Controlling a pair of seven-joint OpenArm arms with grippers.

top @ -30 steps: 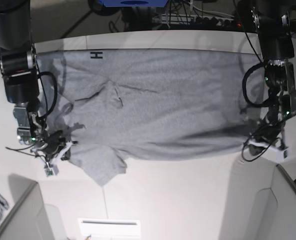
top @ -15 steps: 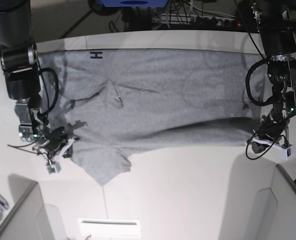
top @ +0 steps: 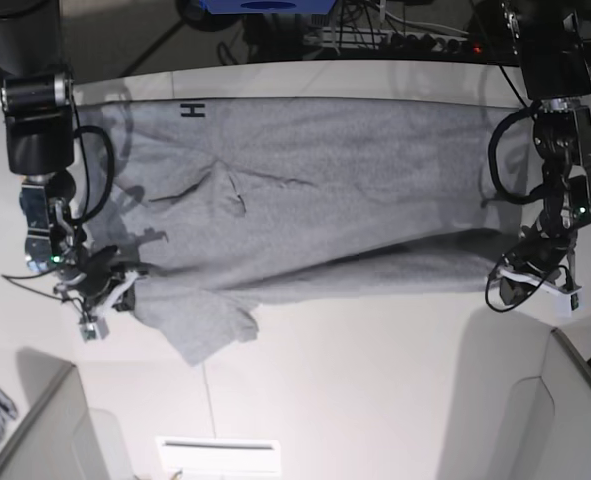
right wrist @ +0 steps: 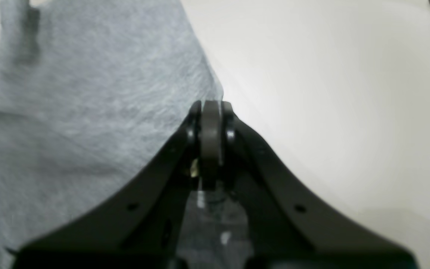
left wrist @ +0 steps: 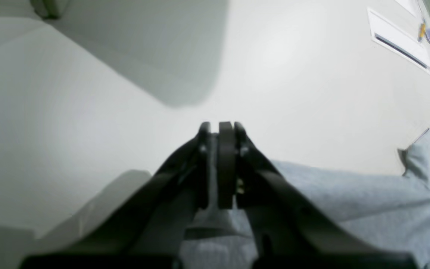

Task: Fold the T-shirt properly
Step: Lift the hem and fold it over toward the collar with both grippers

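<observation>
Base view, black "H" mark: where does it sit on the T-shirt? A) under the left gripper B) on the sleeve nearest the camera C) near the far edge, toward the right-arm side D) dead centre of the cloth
C: the "H" mark lies just inside the far edge of the T-shirt, on the side where the right gripper works, well away from the left gripper.

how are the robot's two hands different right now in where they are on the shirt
The left hand sits at the T-shirt's plain straight end, in the base view's right side; the right hand sits at the opposite end, beside the sleeve flap. In the wrist views, cloth lies right of the left hand and left of the right hand. Both are shut at the near edge.
</observation>
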